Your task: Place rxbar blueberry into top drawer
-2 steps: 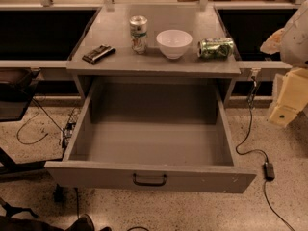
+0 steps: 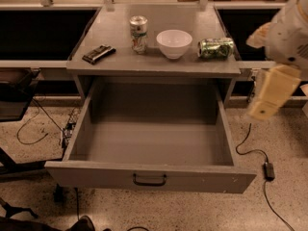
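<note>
Rxbar blueberry [image 2: 98, 53], a flat dark wrapped bar, lies at an angle near the front left corner of the grey desk [image 2: 115, 64], outside the drawer and well apart from everything else on the surface. To its right a green-and-white can [image 2: 138, 33] stands upright, and a white bowl [image 2: 174, 43] sits beside it at the middle of the desk, only its pale inner wall showing. A second green can [image 2: 216, 47] lies on its side near the right edge, just beyond the bowl.

Below the desk, the top drawer [image 2: 207, 179] is pulled fully out toward the camera, only its grey floor and side walls showing inside. A small dark pull handle [image 2: 149, 179] sits at the centre of its front panel.

The robot's gripper [image 2: 270, 94], cream-coloured beneath a white arm, hangs at the right edge of the picture, off the desk's right side and above the speckled floor [image 2: 269, 129]. It is fully open, and it is well apart from the bar. A black cable with a power adapter [image 2: 269, 170] trails over the floor to the right of the drawer.
</note>
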### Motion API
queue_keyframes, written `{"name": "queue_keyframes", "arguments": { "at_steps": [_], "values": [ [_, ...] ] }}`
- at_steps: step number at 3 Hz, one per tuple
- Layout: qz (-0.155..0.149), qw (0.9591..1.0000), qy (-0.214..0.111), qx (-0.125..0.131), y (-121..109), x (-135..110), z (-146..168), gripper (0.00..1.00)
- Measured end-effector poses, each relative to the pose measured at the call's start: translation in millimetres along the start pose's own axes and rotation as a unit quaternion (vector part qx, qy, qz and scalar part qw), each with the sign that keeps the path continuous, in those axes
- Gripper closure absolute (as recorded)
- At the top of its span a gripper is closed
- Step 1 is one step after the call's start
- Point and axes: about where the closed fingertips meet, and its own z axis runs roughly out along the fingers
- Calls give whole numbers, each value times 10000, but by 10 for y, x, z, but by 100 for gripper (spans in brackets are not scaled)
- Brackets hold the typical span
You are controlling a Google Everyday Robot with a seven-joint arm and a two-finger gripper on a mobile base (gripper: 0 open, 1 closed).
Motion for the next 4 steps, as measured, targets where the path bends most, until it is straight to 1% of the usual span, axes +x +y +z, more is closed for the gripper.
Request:
{"name": "queue_keyframes", "arguments": {
  "at_steps": [1,2,3,4],
  "values": [
    [-65,9972,-676,309,11,-699,91,0],
    [-4,9888,-1377,570,-90,-1507,219,0],
    [-126,9814,-1798,667,-112,-2272,334,0],
    [-126,9814,-1798,667,-112,-2272,334,0]
  ]
}}
